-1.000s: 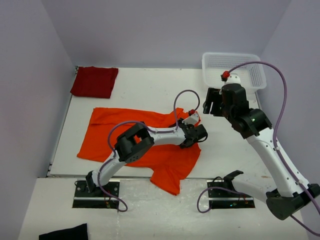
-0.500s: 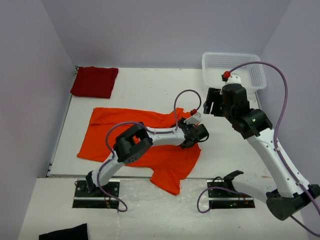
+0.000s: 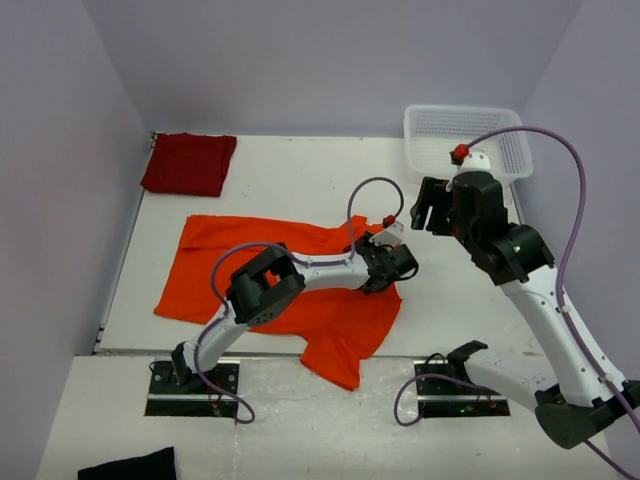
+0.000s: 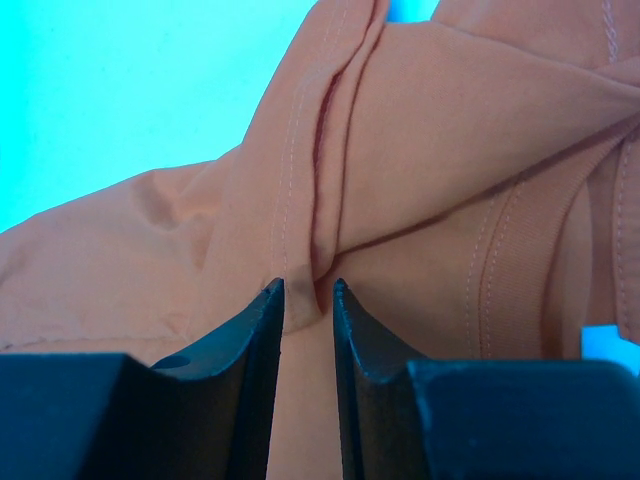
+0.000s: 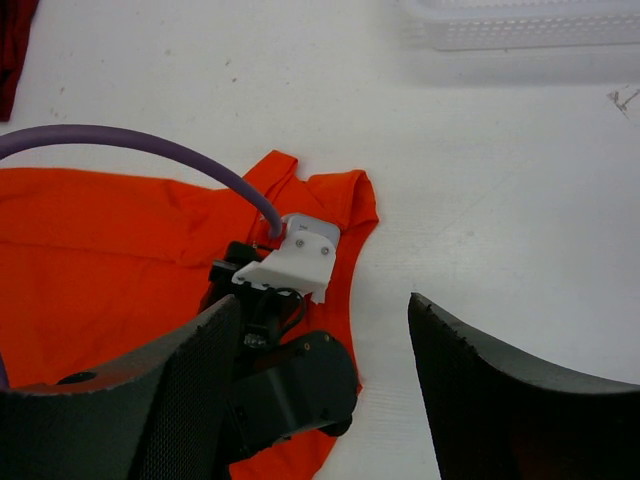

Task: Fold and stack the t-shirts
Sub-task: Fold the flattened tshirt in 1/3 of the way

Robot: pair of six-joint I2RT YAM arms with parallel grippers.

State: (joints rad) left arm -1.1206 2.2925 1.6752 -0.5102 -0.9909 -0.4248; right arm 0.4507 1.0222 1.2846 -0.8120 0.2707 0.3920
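A fold of the orange t-shirt (image 4: 450, 150) sits — loose — under the left gripper (image 4: 306, 289).

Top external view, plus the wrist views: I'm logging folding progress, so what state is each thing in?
orange t-shirt: spread out, unfolded, rumpled at its right edge.
red t-shirt: folded, far left corner.
left gripper: fingers slightly open, empty, just over a ridge of orange cloth.
right gripper: fingers open, empty, above the table.
basket: upright.

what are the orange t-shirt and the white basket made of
The orange t-shirt looks like soft matte knit, probably cotton: limp folds, stitched hems. The white mesh basket looks like rigid moulded plastic, slightly glossy: fine regular grid of holes.
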